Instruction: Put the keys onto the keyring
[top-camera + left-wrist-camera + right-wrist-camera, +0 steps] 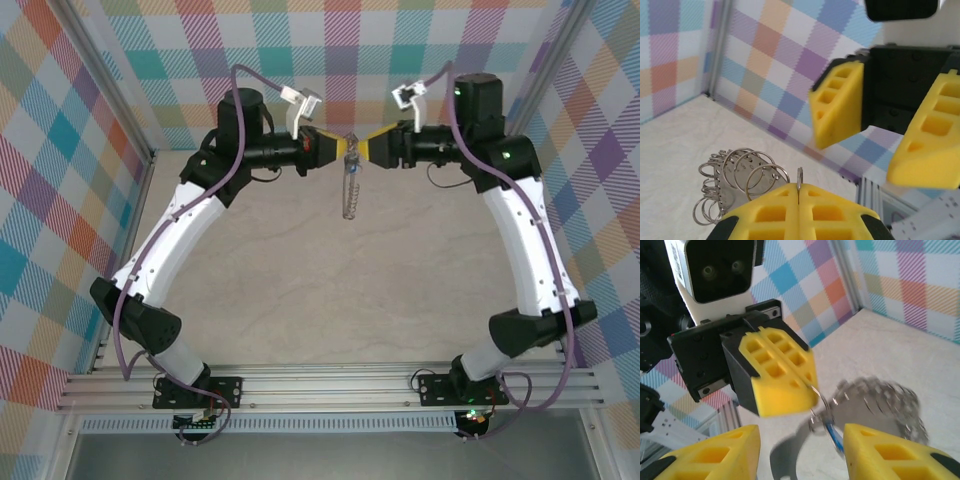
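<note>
Keyring is pinched at its rim by the fully closed left hand and hung above the desk. Right hand is held part open, nothing gripped, fingers either side of the ring. Blue key is seen blurred beside the ring.

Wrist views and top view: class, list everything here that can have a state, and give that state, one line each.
Left gripper: jaws shut on the keyring's rim.
Right gripper: jaws open, gripping nothing.
Keyring: held in the air, hanging below the left gripper.
Key: blue head at the rim; too blurred to tell if threaded.
</note>
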